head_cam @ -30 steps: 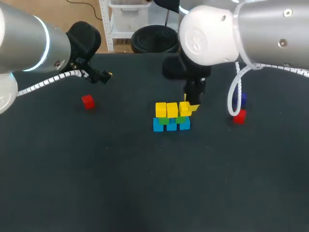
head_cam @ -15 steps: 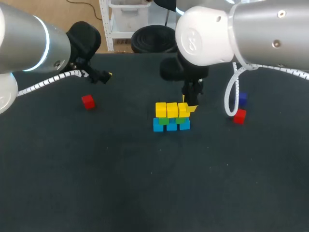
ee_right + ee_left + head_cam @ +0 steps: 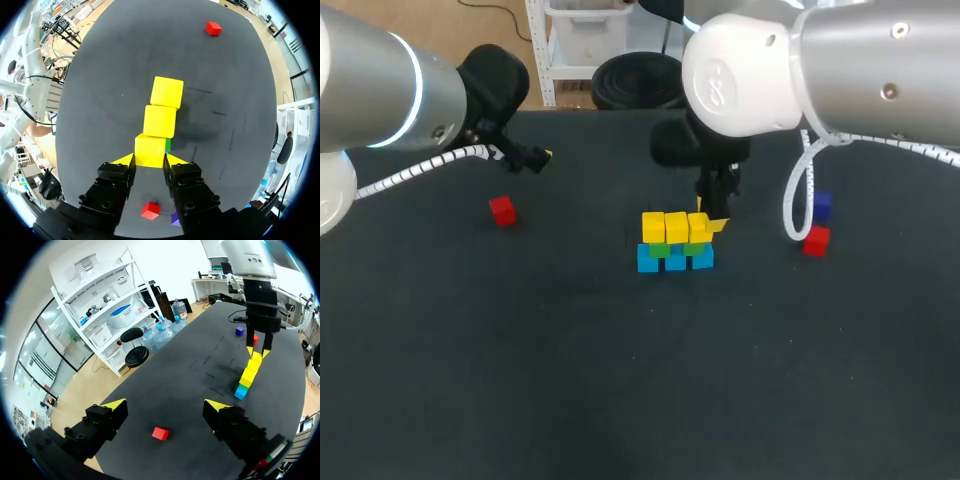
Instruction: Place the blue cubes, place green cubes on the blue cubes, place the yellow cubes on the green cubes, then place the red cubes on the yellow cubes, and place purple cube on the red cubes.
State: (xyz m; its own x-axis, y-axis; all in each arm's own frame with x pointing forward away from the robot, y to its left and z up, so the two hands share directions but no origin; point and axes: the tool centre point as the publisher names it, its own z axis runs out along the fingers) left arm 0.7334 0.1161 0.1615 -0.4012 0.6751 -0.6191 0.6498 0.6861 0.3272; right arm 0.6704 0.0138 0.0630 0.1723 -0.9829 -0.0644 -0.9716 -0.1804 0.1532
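A small wall stands mid-table: a row of blue cubes [image 3: 674, 260], green cubes [image 3: 660, 250] on them, and yellow cubes [image 3: 665, 226] on top. My right gripper [image 3: 708, 218] is shut on the end yellow cube [image 3: 150, 150], which rests at the row's right end on a green cube [image 3: 168, 145]. One red cube [image 3: 501, 210] lies at the left. Another red cube [image 3: 815, 240] and the purple cube [image 3: 821, 205] lie at the right. My left gripper [image 3: 165, 405] hangs open over the back left of the table, with the left red cube [image 3: 160, 433] ahead of it.
The table [image 3: 620, 380] is a dark mat. My right arm's white cable [image 3: 795, 205] loops down near the purple cube and the right red cube.
My right gripper has shifted slightly left and down with the yellow cube, bringing it against the other yellow cubes. The left arm has not moved.
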